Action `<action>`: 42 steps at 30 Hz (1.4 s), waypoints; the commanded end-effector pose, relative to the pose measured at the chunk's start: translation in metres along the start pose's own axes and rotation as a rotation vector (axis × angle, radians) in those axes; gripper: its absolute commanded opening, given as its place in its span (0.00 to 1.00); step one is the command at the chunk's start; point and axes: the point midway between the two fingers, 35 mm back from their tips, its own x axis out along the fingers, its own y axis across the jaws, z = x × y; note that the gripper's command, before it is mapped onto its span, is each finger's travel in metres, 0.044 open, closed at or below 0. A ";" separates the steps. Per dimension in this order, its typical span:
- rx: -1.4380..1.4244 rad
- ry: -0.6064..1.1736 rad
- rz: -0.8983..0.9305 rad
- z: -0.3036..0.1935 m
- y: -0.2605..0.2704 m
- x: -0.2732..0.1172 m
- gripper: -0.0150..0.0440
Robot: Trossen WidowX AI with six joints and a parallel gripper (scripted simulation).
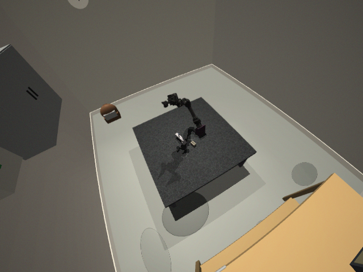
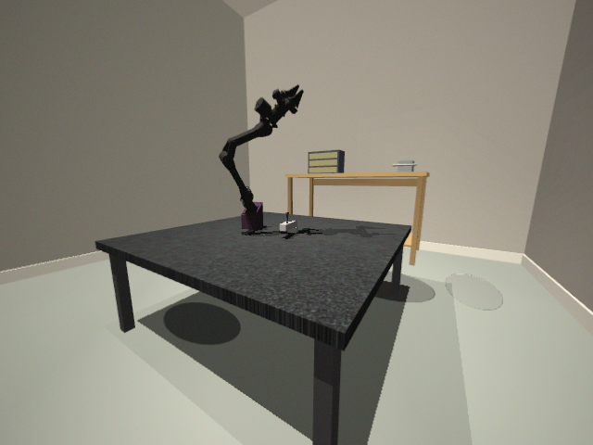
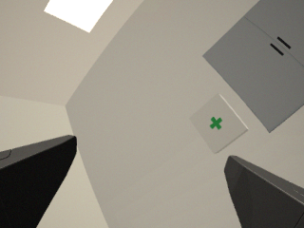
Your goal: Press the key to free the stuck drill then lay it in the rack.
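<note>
Our gripper (image 1: 163,103) (image 2: 301,89) (image 3: 152,155) is wide open, nothing between the fingers, raised and tilted upward. Well below it, we see a small white block (image 2: 288,226) on the dark table (image 1: 216,140) (image 2: 248,259), a dark upright piece (image 2: 287,217) on top. Can't tell which part is drill or key.

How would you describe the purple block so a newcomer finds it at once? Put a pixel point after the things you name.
Start at the big dark table (image 1: 216,154) (image 2: 239,268), then follow the black arm (image 1: 191,111) (image 2: 236,177) down to its foot. The purple block (image 1: 202,132) (image 2: 250,222) is right there. Its dark purple colour and larger size set it apart from the small pale pieces (image 1: 193,143) (image 2: 288,226) nearby.
</note>
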 end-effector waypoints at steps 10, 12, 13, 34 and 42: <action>-0.004 0.027 -0.009 -0.008 -0.003 0.000 0.49; -0.014 0.106 -0.036 -0.030 -0.014 0.000 0.40; -0.022 0.160 -0.056 -0.046 -0.021 -0.001 0.35; -0.206 1.300 -0.604 -0.280 -0.197 -0.181 0.25; -0.313 1.762 -0.820 -0.291 -0.243 -0.302 0.25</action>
